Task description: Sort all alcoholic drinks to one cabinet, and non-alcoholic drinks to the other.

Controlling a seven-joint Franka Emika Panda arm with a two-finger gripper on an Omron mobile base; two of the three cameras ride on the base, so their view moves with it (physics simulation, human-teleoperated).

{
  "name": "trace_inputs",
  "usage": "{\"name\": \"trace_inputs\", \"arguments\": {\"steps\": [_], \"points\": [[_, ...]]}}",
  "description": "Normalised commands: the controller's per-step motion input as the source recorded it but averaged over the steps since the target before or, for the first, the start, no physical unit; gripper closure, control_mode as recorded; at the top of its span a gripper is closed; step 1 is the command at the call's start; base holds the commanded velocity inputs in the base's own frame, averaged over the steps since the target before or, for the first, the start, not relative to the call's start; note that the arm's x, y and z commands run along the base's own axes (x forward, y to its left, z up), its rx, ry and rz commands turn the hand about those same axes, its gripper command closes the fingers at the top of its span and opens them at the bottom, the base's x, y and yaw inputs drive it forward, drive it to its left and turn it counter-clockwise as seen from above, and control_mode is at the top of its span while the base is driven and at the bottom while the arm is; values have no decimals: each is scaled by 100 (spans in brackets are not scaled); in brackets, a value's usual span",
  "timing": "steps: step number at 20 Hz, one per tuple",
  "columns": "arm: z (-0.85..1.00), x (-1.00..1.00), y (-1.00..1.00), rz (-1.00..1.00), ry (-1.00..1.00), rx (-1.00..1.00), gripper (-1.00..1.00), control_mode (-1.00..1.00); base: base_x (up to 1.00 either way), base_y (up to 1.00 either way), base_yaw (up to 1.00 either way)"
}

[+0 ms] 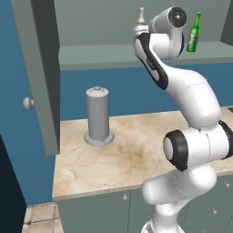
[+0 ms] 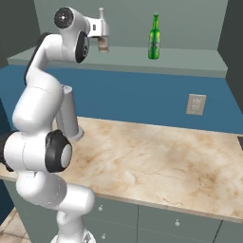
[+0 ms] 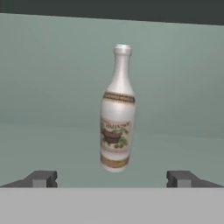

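Left base view: the arm reached up into the open cabinet (image 1: 136, 54), the gripper (image 1: 138, 32) at shelf height and mostly hidden behind the wrist; the pale bottle (image 1: 140, 17) showed just above and beyond it, neck and cap clear of the hand. The green bottle (image 1: 194, 32) stood upright on the same shelf, well off to the gripper's right. Below the gripper, to its left, the grey cylinder (image 1: 97, 116) stood on the marble counter (image 1: 132, 154); the open cabinet door (image 1: 38, 73) with its round knob (image 1: 28, 103) hung further left. Right base view: the gripper (image 2: 101, 34) sat directly before the pale bottle (image 2: 102, 31), whose lower body appeared just past the fingers; whether it touched them could not be told from here. The green bottle (image 2: 154, 37) stood to the right, well apart, on the shelf. A wall outlet (image 2: 196, 104) lay below and right of the hand. Hand view: the two fingertips (image 3: 41, 178) stood wide apart at the bottom corners, nothing between them. The pale bottle (image 3: 117, 109) stood upright ahead, centred between the finger lines but beyond them, on the cabinet shelf, not gripped
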Motion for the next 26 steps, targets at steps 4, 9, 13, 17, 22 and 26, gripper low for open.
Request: {"name": "trace_inputs", "arguments": {"steps": [4, 9, 13, 17, 22, 26], "points": [[0, -74, 0, -2, -6, 0, -100, -100, 0, 0, 0], [0, -73, 0, -1, -5, 0, -100, -100, 0, 0, 0], [0, -72, 0, 0, -3, 0, -100, -100, 0, 0, 0], [0, -71, 0, 0, -2, 0, -100, -100, 0, 0, 0], [0, -69, 0, 0, 0, 0, -100, -100, 0, 0, 0], [0, -69, 0, 0, -1, 0, -100, -100, 0, 0, 0]]}}
